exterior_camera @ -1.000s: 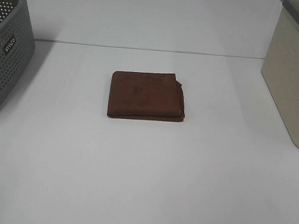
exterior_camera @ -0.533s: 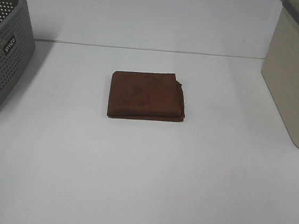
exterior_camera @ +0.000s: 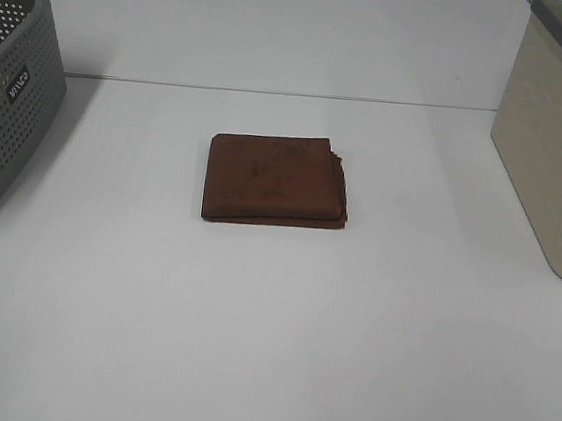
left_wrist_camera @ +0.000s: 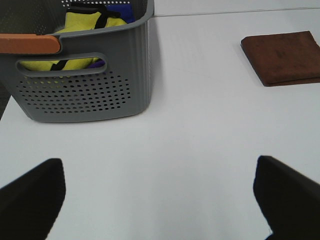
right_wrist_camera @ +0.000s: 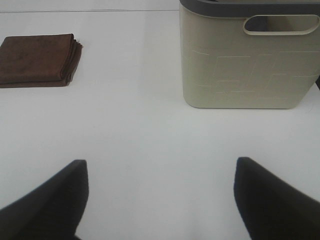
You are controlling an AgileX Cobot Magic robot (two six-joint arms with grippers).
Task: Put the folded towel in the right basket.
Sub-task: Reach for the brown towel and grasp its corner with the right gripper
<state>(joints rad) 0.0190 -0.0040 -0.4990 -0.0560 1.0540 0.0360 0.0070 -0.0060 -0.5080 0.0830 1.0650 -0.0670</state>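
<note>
Nothing done yet: towel (exterior_camera: 276, 181) lies flat, well apart from basket (exterior_camera: 558, 159), with left gripper (left_wrist_camera: 160, 170) and right gripper (right_wrist_camera: 161, 169) both spread wide, empty.

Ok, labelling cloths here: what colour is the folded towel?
Reddish-brown, plain; the flat folded cloth towel shows best in the exterior high view.

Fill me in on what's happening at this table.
Nothing is being handled at this moment. The folded towel lies flat in the middle of the table, untouched. The left gripper and the right gripper are both open and empty, each over bare tabletop well short of the towel. The right basket stands at the table's right side. The grey perforated basket stands at the left with yellow items inside. The towel has not yet been picked up.
</note>
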